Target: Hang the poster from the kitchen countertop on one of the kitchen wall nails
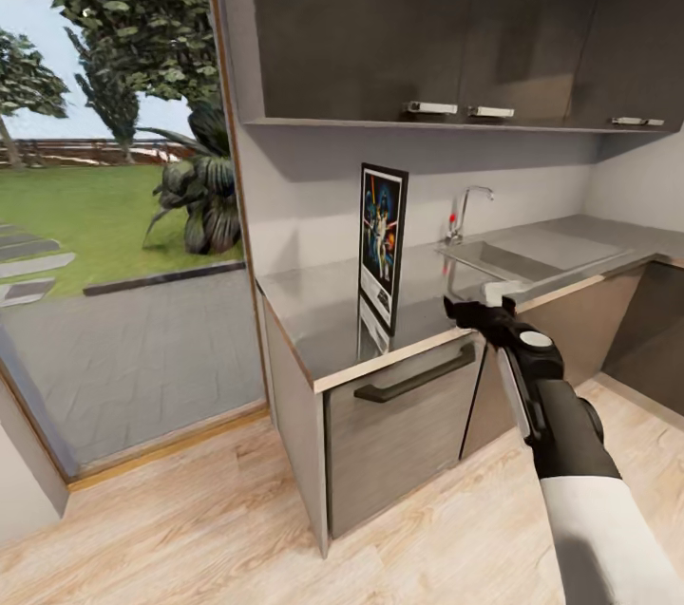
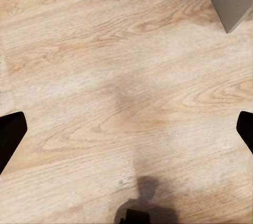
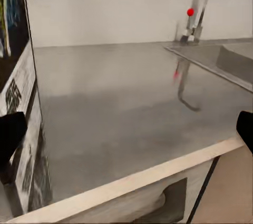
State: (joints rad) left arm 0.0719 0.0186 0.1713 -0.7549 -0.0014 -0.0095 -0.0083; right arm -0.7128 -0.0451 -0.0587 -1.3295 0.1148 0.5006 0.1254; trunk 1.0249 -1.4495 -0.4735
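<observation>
The poster (image 1: 383, 244) stands upright on the grey metal kitchen countertop (image 1: 313, 301), close to its front edge, with its dark Star Wars print facing the sink side. My right gripper (image 1: 472, 309) hovers at the counter's front edge, a little to the right of the poster, open and holding nothing. The right wrist view has the poster (image 3: 13, 76) off to one side of the open right gripper (image 3: 126, 132), beyond one fingertip (image 3: 10, 134). My left gripper (image 2: 126, 132) hangs open over the plank floor (image 2: 105, 76). The wall nail is out of view.
A sink (image 1: 503, 258) with a chrome tap (image 1: 465, 206) lies right of the poster. Black wall cupboards (image 1: 427, 16) hang above the counter. A drawer front with a dark handle (image 1: 418, 377) sits under the edge. A tall garden window (image 1: 114, 206) is at the left.
</observation>
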